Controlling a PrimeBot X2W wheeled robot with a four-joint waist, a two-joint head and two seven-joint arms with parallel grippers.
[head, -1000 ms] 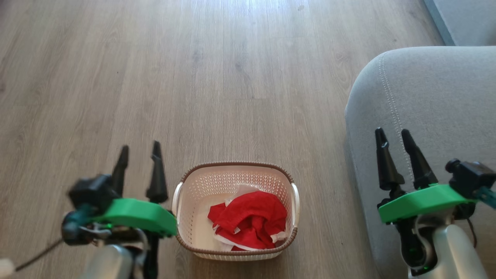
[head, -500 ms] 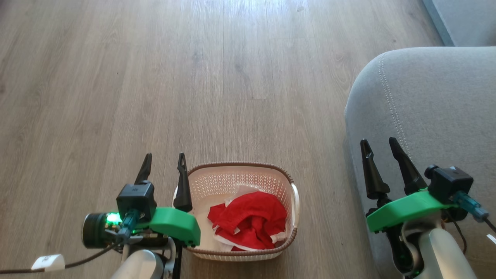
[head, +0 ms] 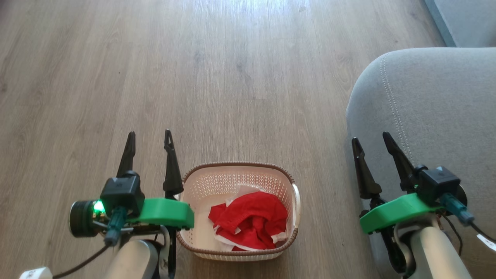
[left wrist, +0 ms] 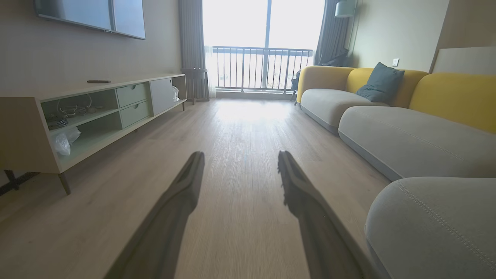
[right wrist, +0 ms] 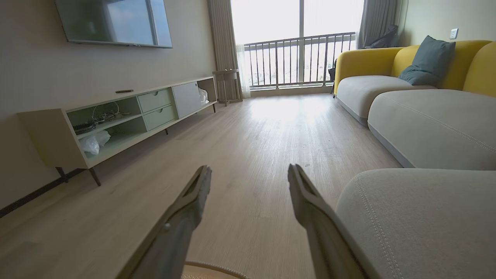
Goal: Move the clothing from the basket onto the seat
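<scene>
Farthest left, the left claw [head: 149, 133] hangs over the wooden floor [head: 240, 77], spread wide with nothing held. In its own wrist view the same claw [left wrist: 240, 154] points down the room, with a low TV cabinet [left wrist: 97, 112] off to its left and bare floor ahead. Just right of that claw the basket [head: 236, 164] stands on the floor, its near rim partly covered by the claw's green bracket [head: 166, 213]. The red and white clothing [head: 252, 219] lies crumpled inside, bunched toward the side away from the left claw. It sits lower than both claws and between them, touched by neither. Further right, the right claw [head: 370, 136] is also spread wide and empty, its tips over the left edge of the grey seat [head: 438, 104], which stretches off to that claw's right. The basket is well off to its left. From the right wrist, the claw [right wrist: 249, 167] points along the floor, the seat's stitched corner just beside its right side.
</scene>
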